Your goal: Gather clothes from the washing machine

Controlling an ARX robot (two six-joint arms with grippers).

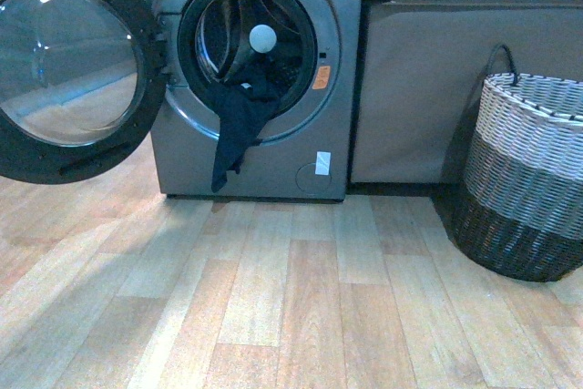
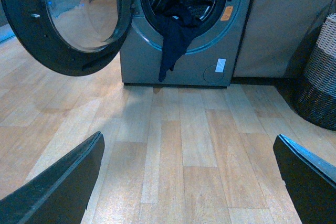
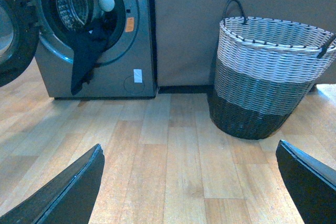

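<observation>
Dark fingers [image 2: 68, 182] of the left gripper [image 2: 187, 136] stood spread wide apart above the wooden floor [image 2: 178, 156], holding nothing. The right gripper [image 3: 189, 144] was spread just as wide and was also empty. Neither arm showed in the front view.

Beyond the planks, at about 11 o'clock in the front view, stood the washing machine [image 1: 339, 116]. Its round door [image 1: 68, 61] was swung fully open toward 9 o'clock. The clothes [image 1: 239, 125], one limp dark navy piece, hung out of the porthole at its 6 o'clock. The upper end lay inside the drum [image 1: 214, 38], and the rest draped over the lower rim and down the grey front panel, ending short of the floor. A white ball [image 1: 262, 38] showed in the opening just above the fabric.

An orange sticker [image 1: 321, 76] sat at about 4 o'clock on the porthole surround, with a small white tag [image 1: 322, 163] lower on the panel. A grey covered unit [image 1: 410, 88] stood just beside the machine on its 3 o'clock side. The woven basket [image 1: 524, 179] stood upright on the floor at 3 o'clock in the front view, well apart from the machine.
</observation>
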